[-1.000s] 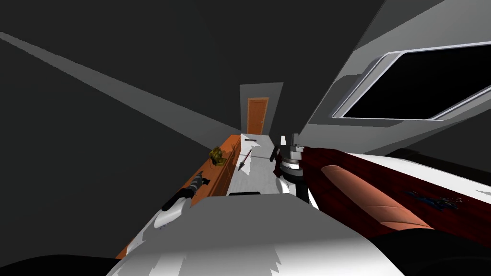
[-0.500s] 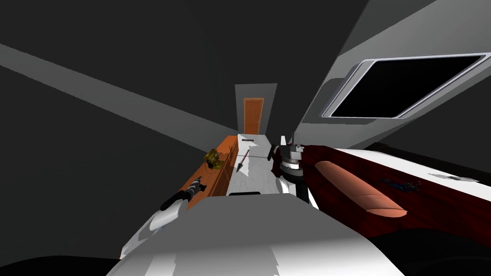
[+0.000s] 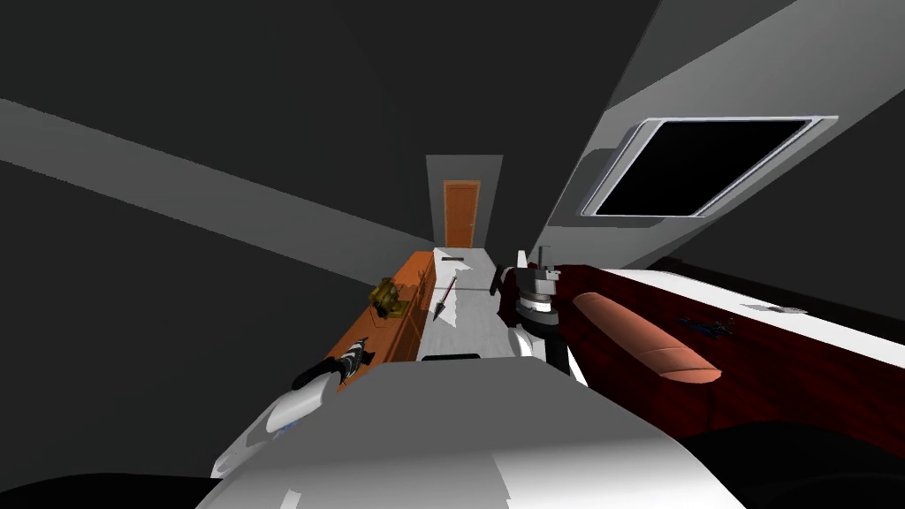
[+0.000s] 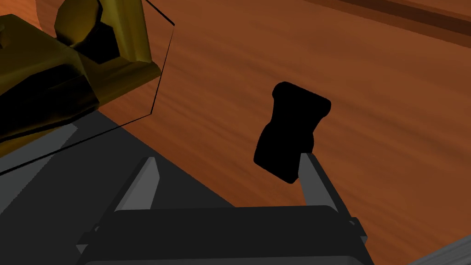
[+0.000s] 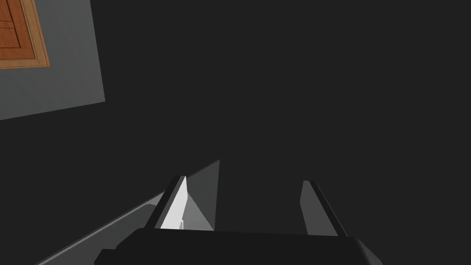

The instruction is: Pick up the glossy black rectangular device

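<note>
A dim room with dark grey walls is seen in the head view, with an orange door [image 3: 461, 213] at the far end, a pale-framed window [image 3: 698, 168] whose pane is a black area, and a strip of pale floor [image 3: 477, 309] on which a slim, dark red, arrow-like item [image 3: 447, 298] is laid. A long orange wooden worktop [image 3: 422, 281] is set along the robot's left of that strip, and a bed [image 3: 760, 371] with a dark red cover and a salmon pillow [image 3: 645, 340] is set along its right. A golden ornament [image 3: 389, 296] is carried on the worktop, and the left gripper [image 3: 358, 355] is held small over the worktop's near end. The left wrist view gives the close detail: the wood grain of the worktop, the golden ornament [image 4: 69, 69] to one side, and the task's device [image 4: 290, 131], a flat, pure black shape with a narrowed waist, laid on the wood just past the left gripper [image 4: 228, 158]. The jaws are spread wide and nothing is held between them; the device's near end meets the tip of the jaw farther from the ornament, though actual contact cannot be told. The right gripper [image 3: 535, 258] is raised between the floor strip and the bed, and in its own wrist view the right gripper [image 5: 244, 181] is likewise seen with jaws released and nothing between them.
</note>
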You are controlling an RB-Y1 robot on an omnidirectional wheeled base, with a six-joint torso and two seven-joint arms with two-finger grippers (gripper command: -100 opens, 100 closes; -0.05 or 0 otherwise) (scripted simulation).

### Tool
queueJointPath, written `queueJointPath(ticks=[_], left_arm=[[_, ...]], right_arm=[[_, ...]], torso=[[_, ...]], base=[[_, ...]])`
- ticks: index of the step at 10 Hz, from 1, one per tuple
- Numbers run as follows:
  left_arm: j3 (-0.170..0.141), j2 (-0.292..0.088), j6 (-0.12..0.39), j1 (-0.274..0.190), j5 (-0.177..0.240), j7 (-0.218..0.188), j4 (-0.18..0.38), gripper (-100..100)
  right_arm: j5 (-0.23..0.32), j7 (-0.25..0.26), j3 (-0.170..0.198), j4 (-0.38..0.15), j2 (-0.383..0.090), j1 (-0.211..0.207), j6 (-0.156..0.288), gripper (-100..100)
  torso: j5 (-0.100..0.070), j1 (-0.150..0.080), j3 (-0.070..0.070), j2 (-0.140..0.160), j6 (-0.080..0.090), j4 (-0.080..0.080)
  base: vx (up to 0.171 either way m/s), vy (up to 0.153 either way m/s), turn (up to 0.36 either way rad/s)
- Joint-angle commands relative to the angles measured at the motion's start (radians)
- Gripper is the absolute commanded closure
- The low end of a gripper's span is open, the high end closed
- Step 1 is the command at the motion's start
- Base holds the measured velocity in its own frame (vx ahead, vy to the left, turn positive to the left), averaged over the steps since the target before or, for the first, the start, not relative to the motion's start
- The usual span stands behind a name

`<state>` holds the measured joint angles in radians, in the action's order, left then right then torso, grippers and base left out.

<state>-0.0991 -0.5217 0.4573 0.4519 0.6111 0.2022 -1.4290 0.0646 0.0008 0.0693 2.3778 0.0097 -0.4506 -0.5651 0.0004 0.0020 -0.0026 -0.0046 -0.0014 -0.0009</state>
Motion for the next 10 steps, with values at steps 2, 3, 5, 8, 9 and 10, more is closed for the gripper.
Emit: queueJointPath(ticks=[2, 3, 5, 8, 9, 10], left_arm=[[0.01, -0.034, 0.072, -0.006, 0.025, 0.034, 0.042, -100], [0.01, -0.034, 0.082, -0.006, 0.025, 0.034, 0.042, -100], [0.022, -0.056, 0.122, -0.013, 0.044, 0.057, 0.077, -100], [0.048, -0.096, 0.195, -0.027, 0.078, 0.104, 0.143, -100], [0.062, -0.113, 0.227, -0.033, 0.093, 0.126, 0.173, -100], [0.062, -0.113, 0.227, -0.033, 0.093, 0.126, 0.173, -100]], right_arm=[[0.0, 0.0, 0.0, 0.0, 0.0, 0.0, 0.0, 0], [0.0, 0.0, 0.0, 0.0, 0.0, 0.0, 0.0, 0], [0.0, 0.0, 0.0, 0.0, 0.0, 0.0, 0.0, 0], [0.0, 0.0, 0.0, 0.0, 0.0, 0.0, 0.0, 0], [0.0, 0.0, 0.0, 0.0, 0.0, 0.0, 0.0, 0], [0.0, 0.0, 0.0, 0.0, 0.0, 0.0, 0.0, 0]], torso=[[0.0, 0.0, 0.0, 0.0, 0.0, 0.0], [0.0, 0.0, 0.0, 0.001, 0.0, 0.0], [0.0, 0.001, 0.0, 0.0, 0.0, 0.0], [0.0, 0.0, -0.001, -0.001, 0.0, 0.0], [0.0, 0.0, 0.0, 0.0, -0.001, 0.0], [0.0, 0.0, 0.0, 0.0, 0.0, 0.0]], base=[[0.045, 0.031, -0.092], [0.043, 0.033, -0.054], [0.055, 0.029, -0.076], [0.059, 0.028, -0.089], [0.056, 0.031, -0.057], [0.052, 0.027, -0.033]])
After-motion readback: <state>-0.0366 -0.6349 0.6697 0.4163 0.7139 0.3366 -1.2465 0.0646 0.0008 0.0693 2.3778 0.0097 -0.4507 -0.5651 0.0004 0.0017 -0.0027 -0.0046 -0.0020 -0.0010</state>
